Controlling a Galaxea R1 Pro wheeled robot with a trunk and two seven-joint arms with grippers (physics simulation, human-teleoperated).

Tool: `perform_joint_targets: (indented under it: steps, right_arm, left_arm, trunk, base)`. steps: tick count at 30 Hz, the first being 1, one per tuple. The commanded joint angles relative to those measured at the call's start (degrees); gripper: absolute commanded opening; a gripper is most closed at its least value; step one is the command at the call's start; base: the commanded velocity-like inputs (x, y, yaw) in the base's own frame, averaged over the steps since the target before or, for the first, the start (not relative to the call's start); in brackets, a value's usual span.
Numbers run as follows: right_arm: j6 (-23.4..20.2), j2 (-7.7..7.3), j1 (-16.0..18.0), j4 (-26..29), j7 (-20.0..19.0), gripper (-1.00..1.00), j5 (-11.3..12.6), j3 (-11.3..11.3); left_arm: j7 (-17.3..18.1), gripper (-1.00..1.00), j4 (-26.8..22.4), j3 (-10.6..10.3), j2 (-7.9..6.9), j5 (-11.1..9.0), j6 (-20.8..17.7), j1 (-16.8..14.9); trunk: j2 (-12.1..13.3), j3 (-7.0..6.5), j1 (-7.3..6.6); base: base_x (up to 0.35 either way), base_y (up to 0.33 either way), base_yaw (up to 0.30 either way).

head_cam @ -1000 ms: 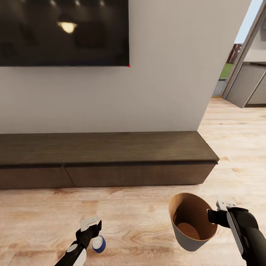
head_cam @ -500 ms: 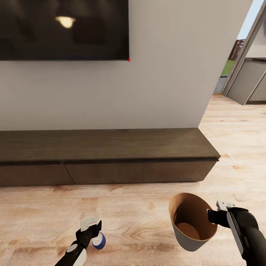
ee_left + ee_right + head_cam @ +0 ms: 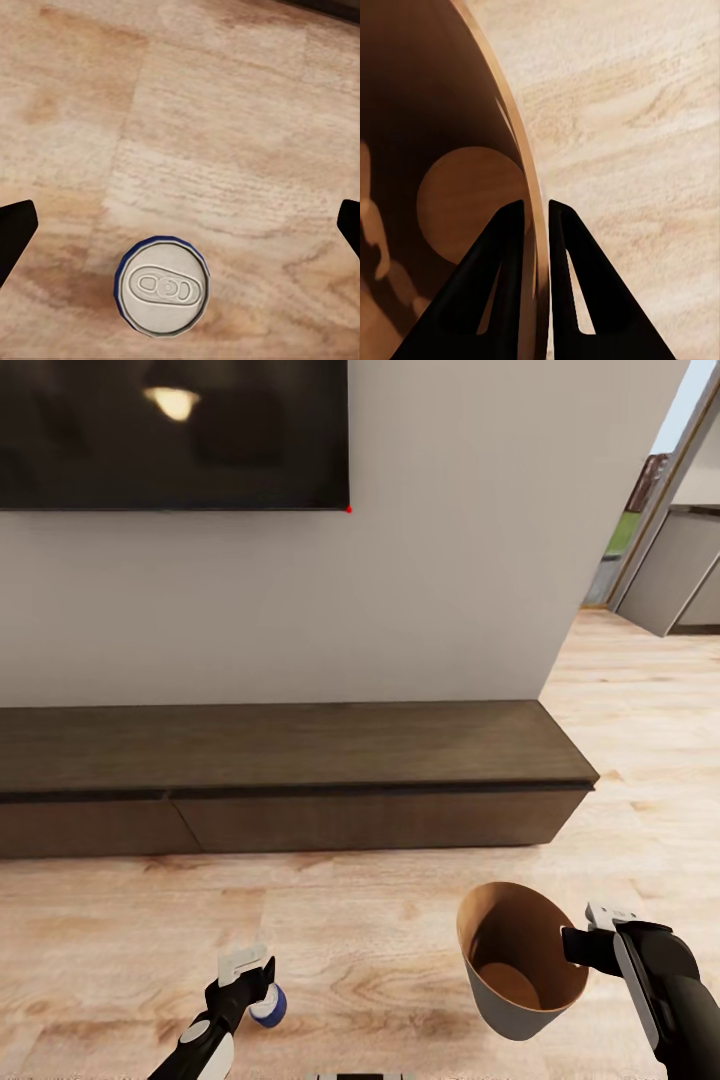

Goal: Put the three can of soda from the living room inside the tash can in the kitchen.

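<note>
Blue can upright, top skyward

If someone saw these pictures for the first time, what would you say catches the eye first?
Probably the bin, tilted above the wood floor at the lower right, its rim pinched by the right gripper. Next, the blue soda can standing on the floor at the lower left, under the wide-open left gripper. Behind both run a long dark cabinet and a black TV on the wall.
</note>
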State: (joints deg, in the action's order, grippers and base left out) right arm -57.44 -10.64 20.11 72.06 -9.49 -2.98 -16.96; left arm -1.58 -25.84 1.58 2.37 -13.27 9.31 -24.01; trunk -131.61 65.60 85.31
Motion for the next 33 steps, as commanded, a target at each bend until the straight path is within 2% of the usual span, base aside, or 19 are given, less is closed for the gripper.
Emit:
perform_joint_targets:
  steps: [1, 33]
  right_arm:
    - [-0.04, 0.0, 0.02, 0.01, -0.35, -1.0, 0.78, 0.0]
    - [-0.04, 0.0, 0.02, 0.01, -0.38, -1.0, 0.78, 0.0]
  left_arm:
    - [0.0, 1.0, 0.0, 0.0, 0.0, 0.0, 0.0, 0.01]
    - [0.0, 1.0, 0.09, -0.09, 0.0, 0.0, -0.09, 0.0]
  trunk:
    - [0.0, 0.09, -0.01]
    - [0.0, 3.03, -0.01]
  base:
    - [0.0, 0.0, 0.0]
    - [0.029, 0.0, 0.0]
